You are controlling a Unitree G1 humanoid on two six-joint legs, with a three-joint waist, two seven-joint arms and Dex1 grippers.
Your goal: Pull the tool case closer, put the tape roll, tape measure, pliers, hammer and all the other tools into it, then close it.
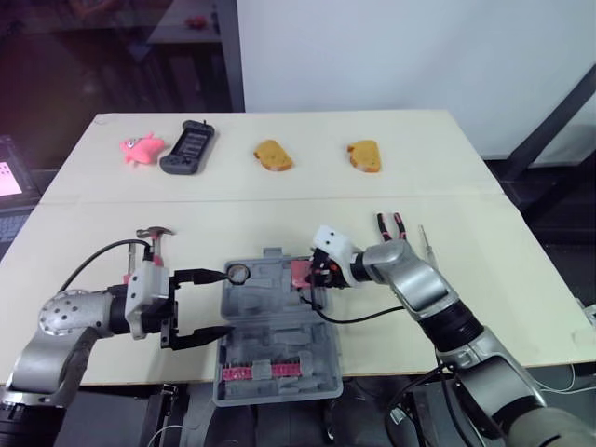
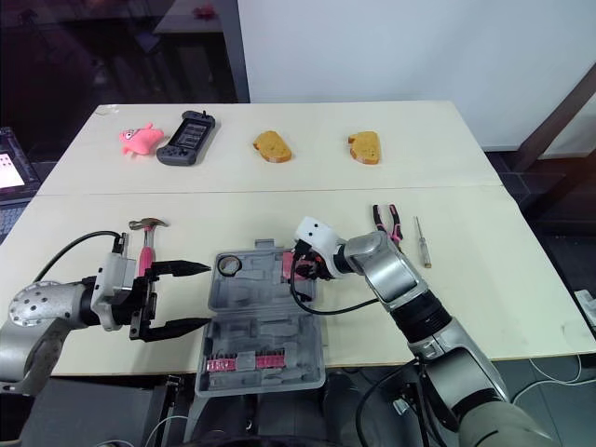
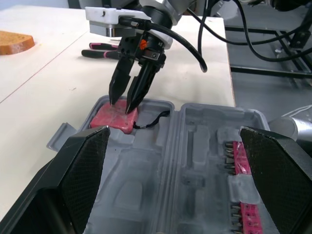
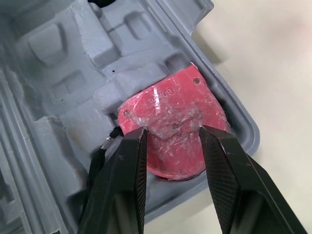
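- Fingers of the right gripper (image 4: 171, 130) are parted only a little. Both tips rest on the top face of the flat red tape measure (image 4: 175, 109), and they are not clasped round it.
- Red tape measure lies in the far right corner pocket of the open grey plastic tool case (image 1: 270, 326), with a black cord trailing from it into the case.
- Left gripper (image 1: 222, 303) is spread wide and holds nothing. It sits at the left edge of the case, with one black finger near the far left corner and the other by the near half.
- Small dark ring-shaped tape roll (image 1: 238, 273) sits in the far left corner of the case, just beside the left gripper's upper fingertip.
- Pink strip of screwdriver bits (image 1: 270, 371) is in the near half of the case.
- Case lies open and flat at the near edge of the cream table (image 1: 484, 307), between the two arms.
- Pink-handled hammer (image 1: 154, 240) is on the table left of the case, outside it.
- Pink-and-black-handled pliers (image 1: 393, 226) and a thin screwdriver (image 1: 424, 244) lie side by side right of the case, behind the right arm.
- Along the far side of the table sit a pink plush toy (image 1: 140, 149), a black game controller (image 1: 189, 147) and two toast slices (image 1: 273, 155), well apart from the case.
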